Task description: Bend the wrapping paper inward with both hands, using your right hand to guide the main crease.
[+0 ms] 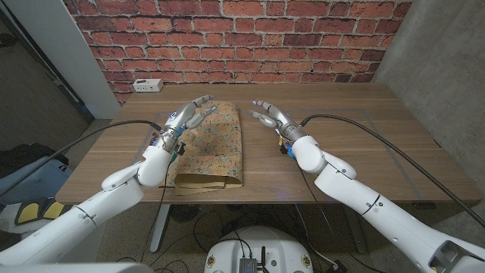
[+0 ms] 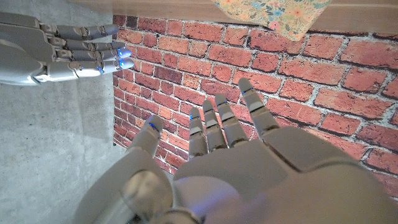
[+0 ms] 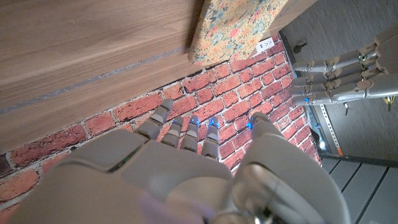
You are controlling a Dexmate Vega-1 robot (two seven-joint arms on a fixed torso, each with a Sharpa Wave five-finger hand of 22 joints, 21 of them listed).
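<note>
Wrapping paper (image 1: 214, 149) with a floral print lies folded on the wooden table (image 1: 356, 144), left of centre, its brown underside showing at the near edge. No writing or brand can be read on it. Left hand (image 1: 187, 115) hovers over the paper's far left corner, fingers part open and slightly bent, holding nothing; whether it touches the sheet is hard to tell. Right hand (image 1: 270, 116) hangs just beside the paper's far right corner, over bare wood, fingers extended and apart, empty as well. The two hands face each other across the sheet's far end. From the left wrist, the left hand (image 2: 230, 134) reaches out with the right hand (image 2: 59, 46) showing opposite. Beyond them, a white power strip (image 1: 148, 85) sits at the table's far left edge against the red brick wall (image 1: 242, 38); any marking on it is too small to read. Black cables (image 1: 379, 140) trail from both wrists across the tabletop.
</note>
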